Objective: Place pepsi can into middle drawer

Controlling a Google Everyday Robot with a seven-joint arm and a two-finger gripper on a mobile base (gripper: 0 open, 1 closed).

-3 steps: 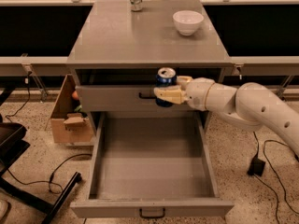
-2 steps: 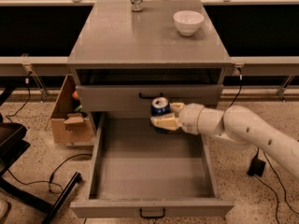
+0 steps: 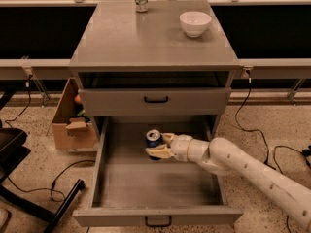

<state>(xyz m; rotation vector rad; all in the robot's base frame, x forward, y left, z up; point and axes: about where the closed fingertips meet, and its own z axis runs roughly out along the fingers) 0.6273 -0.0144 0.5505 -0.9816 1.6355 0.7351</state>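
Pinching the small dark blue pepsi can (image 3: 153, 139) upright between the jaws of the cream two-finger gripper (image 3: 160, 146), hovering above the rear floor of the open wide grey middle drawer (image 3: 155, 183), best lowering level before letting go.

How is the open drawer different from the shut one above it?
The middle drawer is pulled out; the upper drawer is pushed in. The middle drawer shows its floor, with the gripper holding the pepsi can over it; the upper drawer's inside is hidden. Both are grey with a black handle.
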